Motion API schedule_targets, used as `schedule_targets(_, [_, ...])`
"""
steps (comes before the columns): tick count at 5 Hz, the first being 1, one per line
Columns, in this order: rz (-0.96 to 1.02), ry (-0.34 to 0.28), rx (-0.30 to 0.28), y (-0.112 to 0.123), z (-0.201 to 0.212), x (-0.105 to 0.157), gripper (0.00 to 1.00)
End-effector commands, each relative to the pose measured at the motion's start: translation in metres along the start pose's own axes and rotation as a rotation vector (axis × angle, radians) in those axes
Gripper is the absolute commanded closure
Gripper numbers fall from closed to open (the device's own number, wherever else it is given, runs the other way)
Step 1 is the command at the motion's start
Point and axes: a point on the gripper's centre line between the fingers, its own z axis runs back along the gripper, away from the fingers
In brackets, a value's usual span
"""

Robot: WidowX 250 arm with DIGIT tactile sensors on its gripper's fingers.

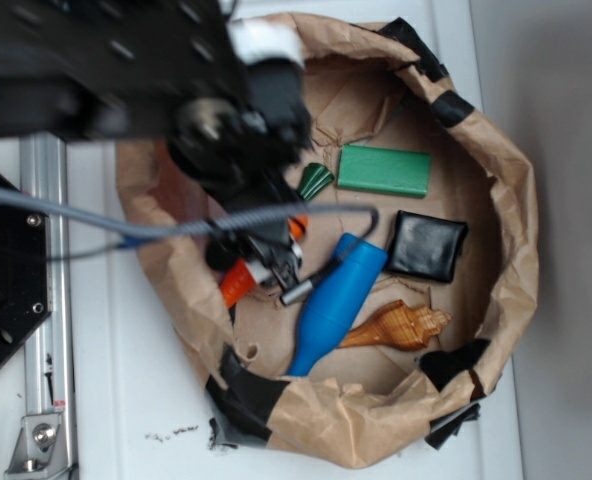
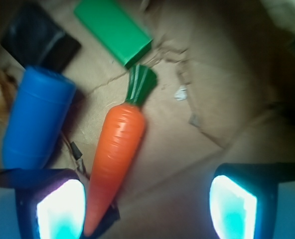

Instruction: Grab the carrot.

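Note:
The orange carrot [image 2: 116, 154] lies on brown paper, its dark green top [image 2: 140, 84] pointing away and its tip down by my left finger [image 2: 60, 209]. My gripper [image 2: 147, 204] is open, jaws wide apart. The carrot's narrow end sits between them, close to the left finger and far from the right one [image 2: 234, 206]. From the exterior view the arm hovers over the carrot [image 1: 238, 283] and hides most of it. Only orange bits and the green top [image 1: 316, 180] show around the gripper [image 1: 264, 255].
Everything sits inside a crumpled brown paper nest [image 1: 506, 260]. A blue bottle-shaped toy [image 1: 338, 300] lies right beside the carrot. A green block [image 1: 383, 170], a black square pad [image 1: 428, 246] and a brown seashell [image 1: 401, 326] lie farther off. A grey cable [image 1: 96, 215] crosses the arm.

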Motion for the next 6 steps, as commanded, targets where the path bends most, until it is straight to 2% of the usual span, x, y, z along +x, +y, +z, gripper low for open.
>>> schedule_targets(1, [-0.112,-0.022,-0.058,-0.030,-0.039,0.025,0.00])
schedule_targets(2, [-0.205,0.022,-0.081,-0.038,-0.073,0.017,0.00])
schedule_targets(3, [-0.242,0.012,-0.063,-0.039,-0.063,0.017,1.00])
schedule_targets(4, [-0.379,-0.084,-0.023,-0.041,-0.014,0.030,1.00])
schedule_targets(5, [-0.557,-0.223,0.025,-0.037,0.037,0.036,1.00])
schedule_targets(6, [-0.635,-0.331,0.006,-0.034,0.089,0.032,1.00])
